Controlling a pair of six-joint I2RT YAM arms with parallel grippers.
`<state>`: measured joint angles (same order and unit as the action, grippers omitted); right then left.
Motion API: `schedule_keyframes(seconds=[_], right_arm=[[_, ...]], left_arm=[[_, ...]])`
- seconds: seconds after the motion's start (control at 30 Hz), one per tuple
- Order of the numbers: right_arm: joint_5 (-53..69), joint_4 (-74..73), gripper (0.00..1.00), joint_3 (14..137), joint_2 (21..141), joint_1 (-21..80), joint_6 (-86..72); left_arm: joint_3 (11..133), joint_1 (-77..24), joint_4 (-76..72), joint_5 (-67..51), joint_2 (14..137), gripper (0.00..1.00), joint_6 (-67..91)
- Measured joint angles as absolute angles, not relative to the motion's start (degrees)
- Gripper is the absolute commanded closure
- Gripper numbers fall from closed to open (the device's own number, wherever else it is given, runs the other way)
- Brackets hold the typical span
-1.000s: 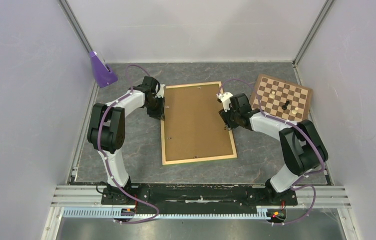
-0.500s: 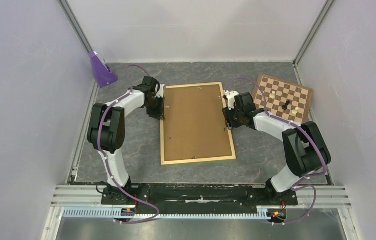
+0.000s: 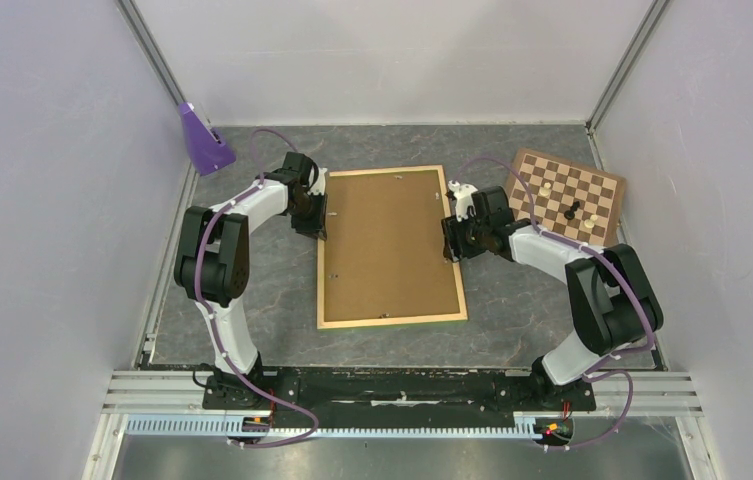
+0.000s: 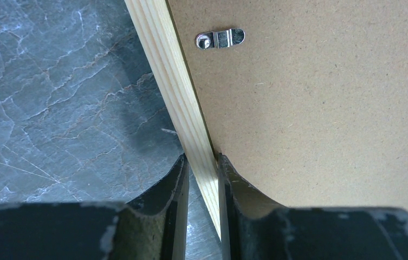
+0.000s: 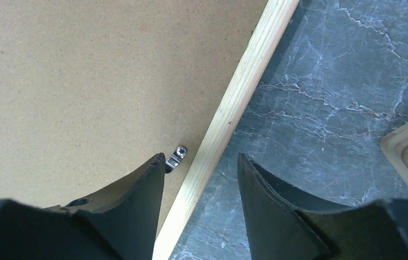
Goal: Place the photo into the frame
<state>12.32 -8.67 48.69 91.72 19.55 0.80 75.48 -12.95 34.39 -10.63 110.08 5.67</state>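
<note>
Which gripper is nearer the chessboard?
Right. The right gripper straddles the right rail of the frame, close to the chessboard; the left gripper pinches the left rail, on the far side from it.

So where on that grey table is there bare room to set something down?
Bare grey table: the strip between the near rail of the pale wooden frame and the black base bar, and the strip between its far rail and the back wall. Crowded: both long sides, at the left gripper and right gripper, and the far right corner with the brown-and-cream chessboard.
</note>
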Motion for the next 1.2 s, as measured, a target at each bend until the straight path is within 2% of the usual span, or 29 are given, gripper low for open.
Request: schedule_keyframes(seconds=[0.27,0.53,0.77,1.2], right_arm=[[14.0,-7.9,0.43,47.9,91.8,19.8,0.5],[13.5,-7.7,0.51,47.2,92.9,21.3,0.8],[13.4,-7.6,0.50,47.2,93.0,21.2,0.9],[12.4,-8.3,0.75,47.7,93.1,20.4,2.2]], left_arm=[[75.5,-13.0,34.4,-10.6,110.1,0.98,5.7],[75.5,-12.9,34.4,-10.5,110.1,0.98,5.7],[75.5,-12.9,34.4,-10.6,110.1,0.98,5.7],[75.5,-12.9,34.4,-10.5,110.1,0.98,5.6]])
